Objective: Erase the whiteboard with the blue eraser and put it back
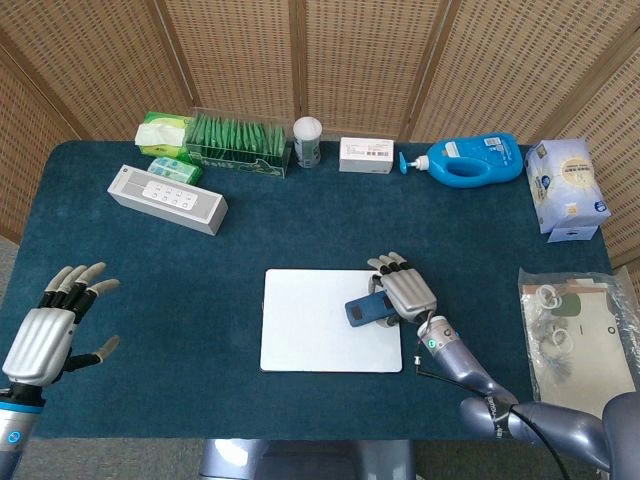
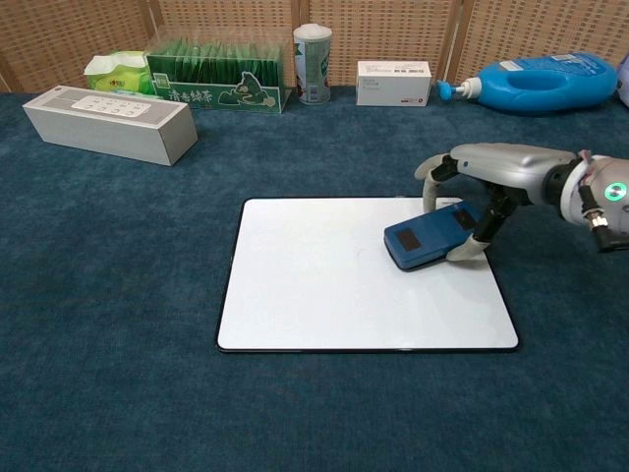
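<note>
A white whiteboard (image 1: 312, 325) (image 2: 314, 285) lies flat near the table's front middle, its surface blank. My right hand (image 1: 406, 290) (image 2: 491, 172) grips the blue eraser (image 1: 364, 309) (image 2: 425, 239) and presses it on the board's right part, near the right edge. The eraser's dark patches face up. My left hand (image 1: 50, 330) hovers at the front left of the table with fingers spread and nothing in it; the chest view does not show it.
Along the back stand a white power strip box (image 1: 167, 198), green tissue packs (image 1: 165, 135), a green-filled clear box (image 1: 238, 143), a white canister (image 1: 308, 140), a small white carton (image 1: 366, 155), a blue bottle (image 1: 470, 160) and a tissue pack (image 1: 567, 187). A plastic bag (image 1: 580, 335) lies at the right.
</note>
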Robot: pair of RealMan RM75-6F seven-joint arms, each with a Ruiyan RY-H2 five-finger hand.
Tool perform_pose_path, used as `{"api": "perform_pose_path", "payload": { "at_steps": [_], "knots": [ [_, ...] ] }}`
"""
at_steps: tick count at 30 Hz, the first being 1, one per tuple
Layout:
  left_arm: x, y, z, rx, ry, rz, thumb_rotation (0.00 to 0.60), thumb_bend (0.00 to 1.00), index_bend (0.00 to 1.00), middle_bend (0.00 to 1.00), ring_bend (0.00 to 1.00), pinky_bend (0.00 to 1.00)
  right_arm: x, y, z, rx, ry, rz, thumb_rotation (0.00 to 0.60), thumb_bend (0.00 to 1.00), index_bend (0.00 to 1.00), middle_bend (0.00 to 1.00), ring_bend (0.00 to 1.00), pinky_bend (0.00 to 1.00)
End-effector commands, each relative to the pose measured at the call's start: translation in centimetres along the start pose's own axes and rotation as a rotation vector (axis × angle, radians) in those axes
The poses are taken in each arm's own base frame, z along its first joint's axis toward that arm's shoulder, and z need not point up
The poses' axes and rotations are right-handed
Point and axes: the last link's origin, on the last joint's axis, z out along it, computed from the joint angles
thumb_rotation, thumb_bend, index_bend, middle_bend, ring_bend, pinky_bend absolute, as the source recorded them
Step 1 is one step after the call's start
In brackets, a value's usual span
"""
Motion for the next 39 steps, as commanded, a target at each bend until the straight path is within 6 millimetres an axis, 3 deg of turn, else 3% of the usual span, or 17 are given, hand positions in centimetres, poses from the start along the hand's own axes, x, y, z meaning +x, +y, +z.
{"api": "perform_pose_path", "payload": {
  "at_steps": [1, 9, 13, 17, 27, 39],
  "knots": [
    [0.0, 0.0, 0.0, -0.001, -0.001, 0.0, 0.6, 0.32, 0.2, 0.09, 0.04, 0.0, 0.7, 0.9, -0.4, -0.021, 0.018, 0.002, 0.6, 0.15, 0.76, 0.13, 0.0, 0.0],
    [-0.2, 0.1, 0.1, -0.003, -0.001, -0.001, 0.6, 0.32, 0.2, 0.09, 0.04, 0.0, 2.2, 0.9, -1.2, -0.019, 0.05, 0.024, 0.6, 0.15, 0.76, 0.13, 0.0, 0.0],
    [-0.1, 0.1, 0.1, -0.003, -0.001, -0.002, 0.6, 0.32, 0.2, 0.09, 0.04, 0.0, 1.7, -0.7, -1.2, 0.025, 0.029, 0.021, 0.6, 0.15, 0.76, 0.13, 0.0, 0.0],
    [0.0, -0.3, -0.2, 0.01, 0.002, -0.001, 0.6, 0.32, 0.2, 0.09, 0.04, 0.0, 0.5, -4.1, -0.3, 0.102, -0.008, 0.054, 0.6, 0.15, 0.76, 0.13, 0.0, 0.0],
    [0.1, -0.7, -0.6, 0.027, -0.003, 0.001, 0.6, 0.32, 0.2, 0.08, 0.04, 0.0, -1.1, -6.6, 1.0, 0.144, -0.036, 0.081, 0.6, 0.15, 0.76, 0.13, 0.0, 0.0],
    [0.1, -0.5, -0.5, 0.021, -0.005, -0.001, 0.6, 0.32, 0.2, 0.08, 0.04, 0.0, -2.1, -5.8, 0.4, 0.13, -0.077, 0.049, 0.6, 0.15, 0.76, 0.13, 0.0, 0.0]
  ]
}}
